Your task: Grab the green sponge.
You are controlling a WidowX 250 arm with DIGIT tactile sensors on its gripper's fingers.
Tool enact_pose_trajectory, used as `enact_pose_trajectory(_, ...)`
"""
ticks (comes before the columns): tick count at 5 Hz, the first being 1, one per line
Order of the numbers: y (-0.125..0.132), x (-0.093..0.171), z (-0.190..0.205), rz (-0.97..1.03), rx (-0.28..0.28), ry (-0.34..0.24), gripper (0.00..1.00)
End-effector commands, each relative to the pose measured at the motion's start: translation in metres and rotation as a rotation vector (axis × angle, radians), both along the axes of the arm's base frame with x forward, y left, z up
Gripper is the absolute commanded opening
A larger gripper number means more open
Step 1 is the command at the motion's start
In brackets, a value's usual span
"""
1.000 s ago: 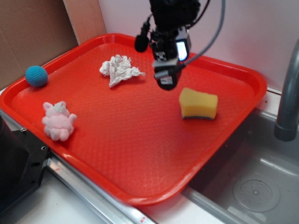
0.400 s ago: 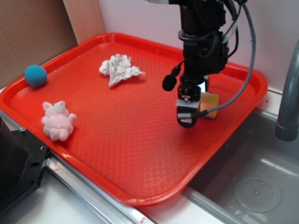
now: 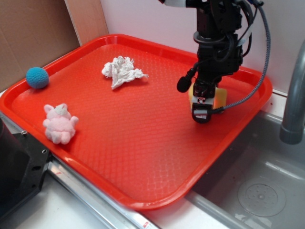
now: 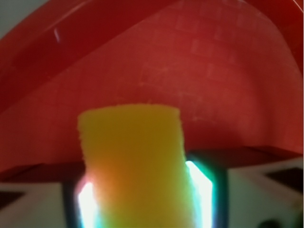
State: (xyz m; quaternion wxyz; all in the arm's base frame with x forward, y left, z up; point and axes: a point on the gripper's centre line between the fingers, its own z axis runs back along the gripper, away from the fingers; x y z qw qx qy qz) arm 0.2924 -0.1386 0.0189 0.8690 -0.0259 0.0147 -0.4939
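The green sponge shows as a yellow foam block on the right side of the red tray; its green layer is not visible. My gripper has come straight down over it and hides most of it. In the wrist view the sponge stands between my two fingers, with a lit fingertip right against each side, and the gripper is closing on it. The foam does not look squeezed.
A crumpled white paper wad lies at the tray's back. A pink plush toy and a blue ball sit on the left. A grey sink and faucet are on the right, cardboard at the back left.
My gripper moved from above the tray's back to the right and down, and now straddles the sponge. The sponge has shifted slightly to the right and back; the other objects have not moved.
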Motion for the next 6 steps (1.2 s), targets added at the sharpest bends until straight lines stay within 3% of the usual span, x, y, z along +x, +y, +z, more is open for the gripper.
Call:
enact_pose_trajectory(1, 0.019, -0.016, 0.060, 0.309, 0.092, -0.063, 0.00)
enact_pose_trajectory(2, 0.045, -0.030, 0.105, 0.560, 0.137, -0.102, 0.00)
enact_pose_trajectory(4, 0.101, -0.079, 0.154, 1.064, -0.036, -0.003, 0.00)
enact_pose_trajectory(5, 0.115, -0.103, 0.165, 1.152, -0.092, -0.015, 0.00)
enact_pose_trajectory(6, 0.115, -0.116, 0.166, 1.171, -0.073, -0.051, 0.00)
